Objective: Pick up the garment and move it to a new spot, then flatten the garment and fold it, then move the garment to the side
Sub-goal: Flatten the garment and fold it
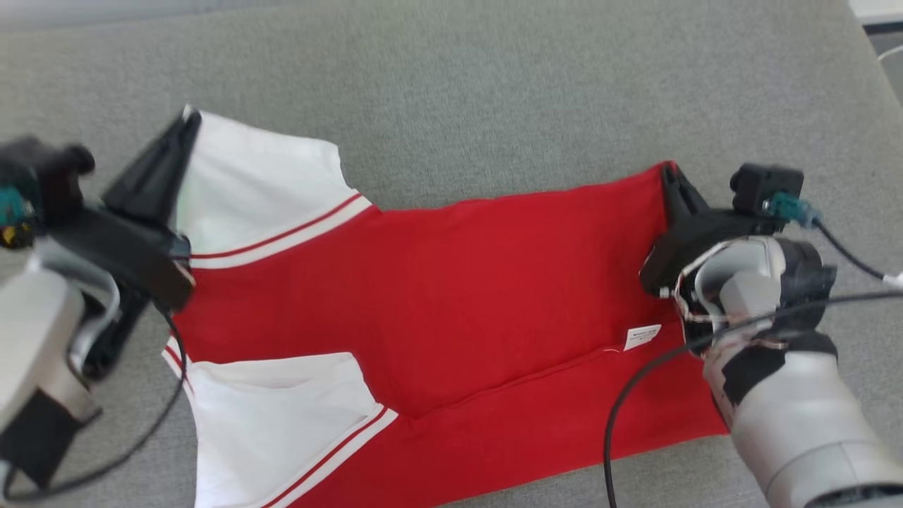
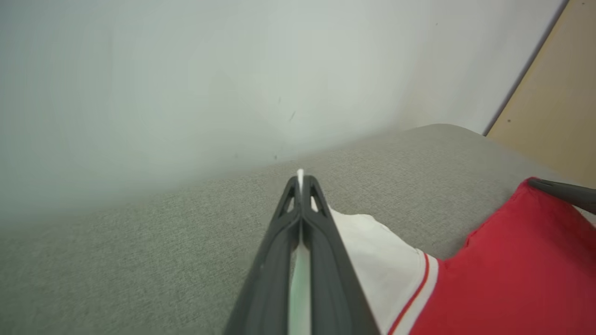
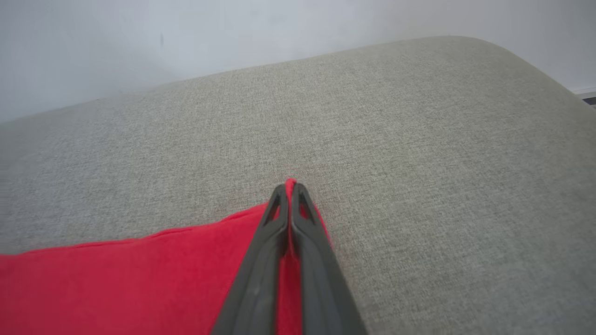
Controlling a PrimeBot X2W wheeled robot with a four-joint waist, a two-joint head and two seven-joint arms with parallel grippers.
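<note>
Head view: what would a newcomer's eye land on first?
The red garment, spread across the grey cushion, dominates the middle. The left jaws are shut on a white sleeve at far left; the right jaws are shut on the red hem at far right.

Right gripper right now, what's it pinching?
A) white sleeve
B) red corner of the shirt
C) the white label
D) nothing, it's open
B: the right gripper is shut with red cloth poking out between its tips, at the far red corner of the shirt. The white sleeve is in the left gripper.
</note>
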